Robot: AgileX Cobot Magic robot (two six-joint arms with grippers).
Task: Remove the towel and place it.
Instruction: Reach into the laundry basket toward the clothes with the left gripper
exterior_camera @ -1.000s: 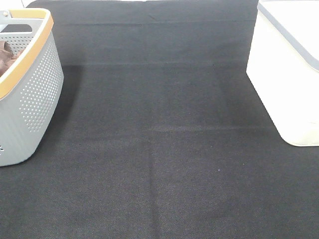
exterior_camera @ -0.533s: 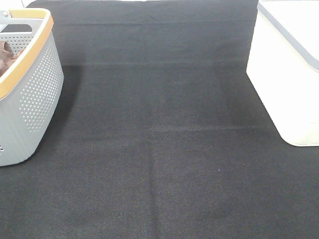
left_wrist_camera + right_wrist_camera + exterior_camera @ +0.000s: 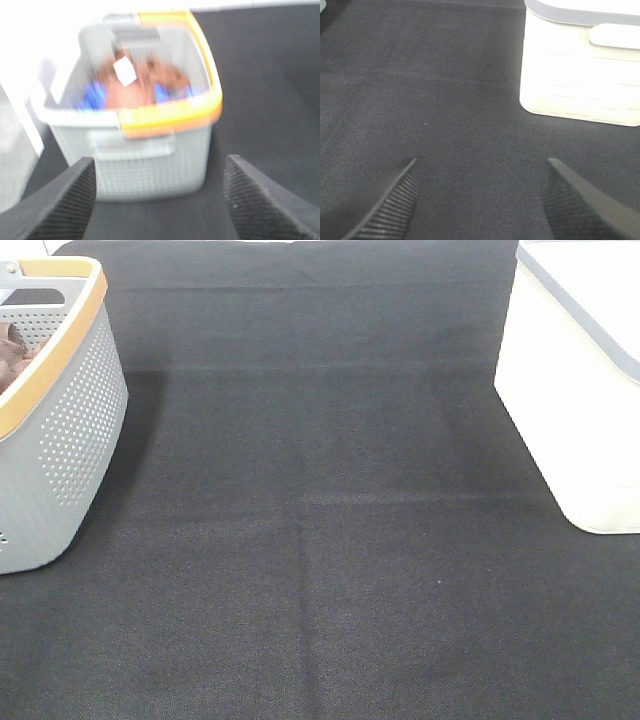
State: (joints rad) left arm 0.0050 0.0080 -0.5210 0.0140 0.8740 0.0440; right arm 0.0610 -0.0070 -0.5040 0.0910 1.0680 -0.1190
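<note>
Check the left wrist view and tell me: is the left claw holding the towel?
No, the left claw stands open and empty, while the towel lies inside the basket.

L gripper [image 3: 159, 161]: 2 fingers [image 3: 60, 205], matte dark grey to black, wedge-shaped, narrowing twd the tips. Inner faces carry fine close ribbing w/ a knurled look; outer faces smooth, w/ a slightly lighter grey sheen. R gripper [image 3: 481, 161]: same build and colour. Its inner pads [image 3: 395, 205] show tight cross-ridges right up to the tips; outer sides plain, edges softly rounded.
</note>
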